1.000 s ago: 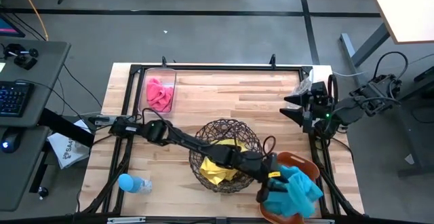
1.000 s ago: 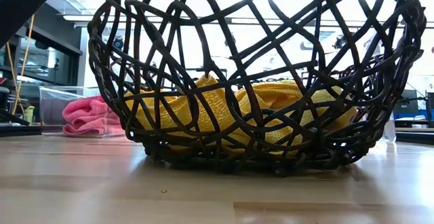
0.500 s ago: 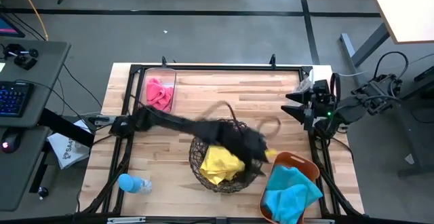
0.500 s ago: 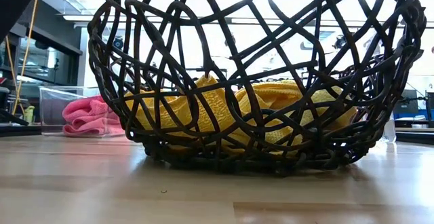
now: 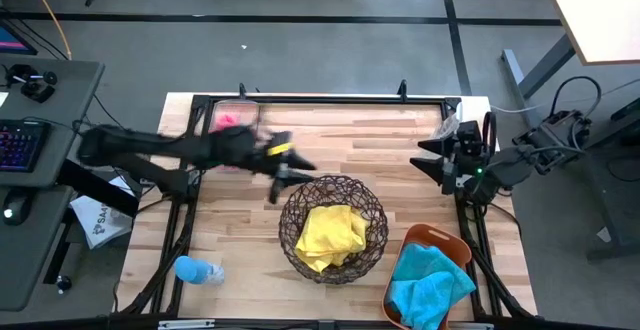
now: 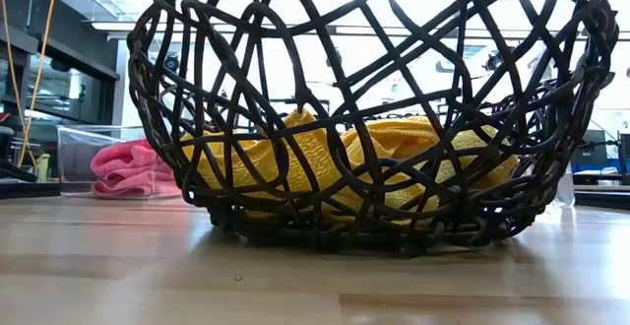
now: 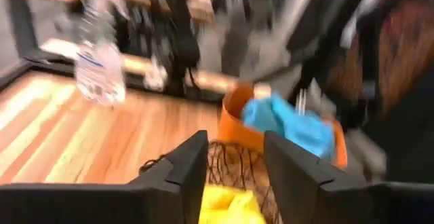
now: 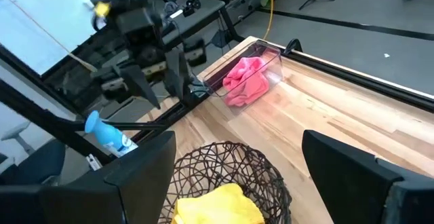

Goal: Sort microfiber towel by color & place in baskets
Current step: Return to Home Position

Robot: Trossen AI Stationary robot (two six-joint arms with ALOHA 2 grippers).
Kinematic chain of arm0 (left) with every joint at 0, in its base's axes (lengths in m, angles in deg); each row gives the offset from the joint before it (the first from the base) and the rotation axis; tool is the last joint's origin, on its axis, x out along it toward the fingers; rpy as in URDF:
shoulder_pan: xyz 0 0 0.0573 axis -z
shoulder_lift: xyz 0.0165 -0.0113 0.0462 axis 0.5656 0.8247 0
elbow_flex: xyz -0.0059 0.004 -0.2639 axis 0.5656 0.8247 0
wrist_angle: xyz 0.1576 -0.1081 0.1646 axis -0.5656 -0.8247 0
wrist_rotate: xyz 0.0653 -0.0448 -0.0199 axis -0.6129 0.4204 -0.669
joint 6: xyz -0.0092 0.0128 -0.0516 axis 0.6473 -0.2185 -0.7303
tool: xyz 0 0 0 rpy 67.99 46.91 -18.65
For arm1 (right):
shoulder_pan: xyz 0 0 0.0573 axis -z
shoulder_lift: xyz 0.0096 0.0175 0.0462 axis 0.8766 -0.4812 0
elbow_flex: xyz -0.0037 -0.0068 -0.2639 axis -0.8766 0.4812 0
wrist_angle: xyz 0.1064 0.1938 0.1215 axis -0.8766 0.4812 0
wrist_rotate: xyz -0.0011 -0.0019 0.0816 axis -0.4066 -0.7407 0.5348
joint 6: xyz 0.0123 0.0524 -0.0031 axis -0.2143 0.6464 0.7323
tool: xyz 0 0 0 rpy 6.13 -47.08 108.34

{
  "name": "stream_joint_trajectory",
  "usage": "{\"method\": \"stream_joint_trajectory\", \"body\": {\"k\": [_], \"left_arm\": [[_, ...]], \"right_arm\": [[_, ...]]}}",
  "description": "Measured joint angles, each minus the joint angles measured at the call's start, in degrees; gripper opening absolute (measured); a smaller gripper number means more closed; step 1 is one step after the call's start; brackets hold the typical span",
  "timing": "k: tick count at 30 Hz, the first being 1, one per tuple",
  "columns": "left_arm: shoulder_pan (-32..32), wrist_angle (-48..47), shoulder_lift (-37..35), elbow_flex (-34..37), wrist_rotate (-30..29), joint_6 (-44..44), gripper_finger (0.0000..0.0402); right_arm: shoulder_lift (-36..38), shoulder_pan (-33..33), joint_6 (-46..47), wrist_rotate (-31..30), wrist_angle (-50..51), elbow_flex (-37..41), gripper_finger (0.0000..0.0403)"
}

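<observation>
A yellow towel (image 5: pixel 330 232) lies crumpled in the round wire basket (image 5: pixel 333 185) at the table's middle. A teal towel (image 5: pixel 430 280) fills the orange tub (image 5: pixel 425 236) at the near right. A pink towel (image 8: pixel 244 80) lies in the clear bin (image 8: pixel 268 58) at the far left, partly under the left arm in the high view. My left gripper (image 5: pixel 290 175) hovers open and holding nothing beside the basket's far-left rim. In its wrist view, the left gripper (image 7: pixel 234 139) looks over the basket toward the tub (image 7: pixel 234 119). My right gripper (image 5: pixel 420 158) waits open at the right edge.
A small blue bottle (image 5: pixel 195 268) stands near the table's near-left corner. A clear bottle (image 5: pixel 445 128) stands at the far right, by the right arm. Bare wood shows between the bin and the right arm. The low view is filled by the wire basket (image 6: pixel 364 118).
My left gripper has swung fast from the orange tub at the near right, over the wire basket, toward the far left, and now hangs by the basket's far-left rim. The teal towel stays in the tub. The right arm has kept still.
</observation>
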Motion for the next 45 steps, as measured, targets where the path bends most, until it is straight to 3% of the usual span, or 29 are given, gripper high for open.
{"method": "stream_joint_trajectory", "body": {"k": [3, 6, 9, 11, 14, 18, 19, 23, 26, 29, 32, 35, 38, 45], "left_arm": [[1.4, 22.8, -11.3, 20.7, -7.0, -4.6, 0.0103], [3.5, 42.6, -19.3, 37.0, -14.7, -6.9, 0.0058], [6.2, 53.5, -23.3, 48.1, -21.9, -7.9, 0.0011], [8.0, 58.6, -25.0, 52.0, -26.3, -8.0, 0.0009], [10.1, 60.0, -26.7, 54.9, -28.4, -6.0, 0.0004], [11.4, 60.3, -29.0, 58.3, -28.5, -3.8, 0.0001], [11.3, 58.8, -29.5, 59.1, -29.0, -4.0, 0.0001], [9.9, 53.1, -33.8, 59.0, -28.4, -3.2, 0.0000], [8.3, 50.2, -36.7, 59.0, -27.0, -3.8, 0.0000], [7.4, 50.8, -38.9, 59.0, -25.6, -4.2, 0.0000], [7.1, 50.7, -40.1, 59.0, -25.7, -4.2, 0.0000], [7.1, 50.9, -40.6, 59.0, -25.8, -3.8, 0.0000], [7.1, 50.8, -40.6, 59.0, -25.8, -3.7, 0.0000], [7.1, 50.5, -40.2, 59.0, -25.9, -3.7, 0.0000]], "right_arm": [[-0.6, 0.0, 1.0, -0.3, 0.1, 0.0, 0.0316], [-0.7, 0.0, 3.1, -0.6, 0.1, 0.0, 0.0309], [-0.7, 0.6, 3.6, -0.6, 0.1, 0.0, 0.0281], [-0.7, 1.1, 3.6, -0.3, 0.1, 0.0, 0.0247], [-0.7, 2.1, 3.7, 2.2, 0.7, 0.0, 0.0169], [-0.7, 2.6, 8.6, 7.9, 7.0, 0.9, 0.0032], [-0.6, 2.5, 10.5, 9.5, 9.2, 1.6, 0.0017], [1.3, 0.7, 17.9, 16.8, 12.5, 7.6, 0.0028], [5.0, -1.5, 20.0, 19.4, 8.4, 14.6, 0.0008], [10.8, -3.0, 18.6, 19.1, -1.1, 23.8, 0.0006], [17.8, -2.0, 11.5, 18.8, -16.8, 34.5, 0.0002], [24.8, 2.9, 0.2, 20.9, -33.6, 44.2, 0.0001], [30.4, 11.7, -8.9, 28.1, -44.7, 51.0, 0.0001], [37.4, 33.3, -16.8, 52.9, -46.9, 56.6, 0.0000]]}}
